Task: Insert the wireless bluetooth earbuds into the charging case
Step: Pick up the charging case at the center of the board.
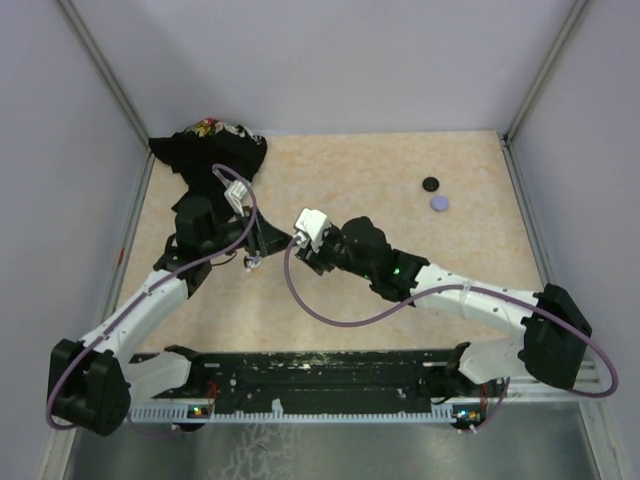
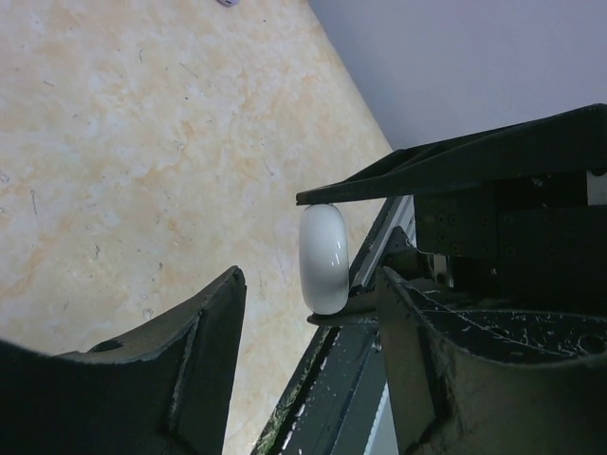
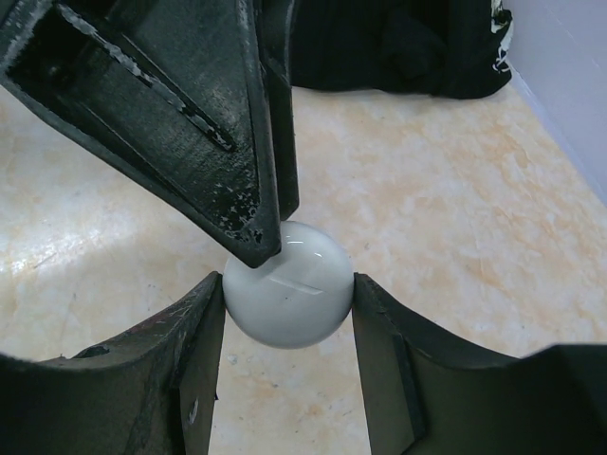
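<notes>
My right gripper (image 3: 287, 284) is shut on a round glossy white charging case (image 3: 287, 296), pinched by its sides well above the table. The case is closed, with a thin seam on its face. In the left wrist view the case (image 2: 322, 258) shows edge-on between the right gripper's two dark fingers (image 2: 455, 161). My left gripper (image 2: 311, 280) is open, its jaws wide apart just in front of the case. The left fingertips stand clear of the case, one on each side. The two grippers meet at mid-table, left (image 1: 258, 243) and right (image 1: 285, 252). No earbuds are in view.
A black disc (image 1: 430, 183) and a lavender disc (image 1: 439, 203) lie at the far right of the tan tabletop (image 1: 370, 170). A black cloth bag (image 1: 212, 148) sits in the far left corner. Grey walls close in the table on three sides.
</notes>
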Robot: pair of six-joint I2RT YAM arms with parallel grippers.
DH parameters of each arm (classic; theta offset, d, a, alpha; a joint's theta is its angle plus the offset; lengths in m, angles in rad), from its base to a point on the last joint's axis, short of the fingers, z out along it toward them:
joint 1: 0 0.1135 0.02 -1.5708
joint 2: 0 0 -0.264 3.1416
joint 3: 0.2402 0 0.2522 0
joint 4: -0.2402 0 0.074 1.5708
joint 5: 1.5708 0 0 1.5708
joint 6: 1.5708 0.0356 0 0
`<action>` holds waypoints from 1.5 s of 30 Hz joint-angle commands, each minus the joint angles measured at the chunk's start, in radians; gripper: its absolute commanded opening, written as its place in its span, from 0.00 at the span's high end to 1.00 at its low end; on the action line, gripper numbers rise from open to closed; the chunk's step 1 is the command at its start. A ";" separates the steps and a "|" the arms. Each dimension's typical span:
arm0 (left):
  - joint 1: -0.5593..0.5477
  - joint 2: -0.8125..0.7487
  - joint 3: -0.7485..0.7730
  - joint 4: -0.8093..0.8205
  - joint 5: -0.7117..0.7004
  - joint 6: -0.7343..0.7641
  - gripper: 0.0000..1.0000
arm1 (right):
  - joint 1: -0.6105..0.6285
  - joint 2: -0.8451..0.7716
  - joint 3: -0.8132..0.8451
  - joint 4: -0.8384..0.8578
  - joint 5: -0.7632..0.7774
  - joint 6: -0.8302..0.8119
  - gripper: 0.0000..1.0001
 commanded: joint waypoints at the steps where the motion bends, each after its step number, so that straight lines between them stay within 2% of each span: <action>1: -0.013 0.007 0.026 0.054 0.017 -0.007 0.38 | 0.020 -0.021 0.021 0.070 -0.024 -0.010 0.59; 10: -0.033 0.037 0.029 0.077 0.039 -0.012 0.53 | 0.029 -0.016 0.025 0.078 -0.027 -0.011 0.58; 17: -0.042 0.050 0.046 0.072 0.075 0.005 0.74 | 0.030 -0.015 0.025 0.081 -0.029 -0.009 0.56; 20: -0.042 0.039 0.068 0.031 0.063 0.054 0.89 | 0.030 -0.026 0.019 0.084 -0.036 -0.005 0.51; 23: -0.042 0.023 0.097 -0.024 0.052 0.133 0.96 | 0.026 -0.050 0.015 0.061 -0.032 -0.005 0.45; 29: -0.042 -0.009 0.178 -0.160 0.025 0.309 1.00 | -0.044 -0.128 0.011 0.019 -0.169 0.050 0.28; 33: -0.043 -0.013 0.230 -0.225 0.040 0.436 1.00 | -0.136 -0.177 -0.015 0.045 -0.361 0.143 0.22; 40: -0.044 -0.020 0.283 -0.260 0.174 0.586 1.00 | -0.304 -0.202 -0.095 0.252 -0.681 0.360 0.21; 45: -0.055 -0.031 0.289 -0.235 0.266 0.626 1.00 | -0.323 -0.173 -0.109 0.366 -0.773 0.452 0.21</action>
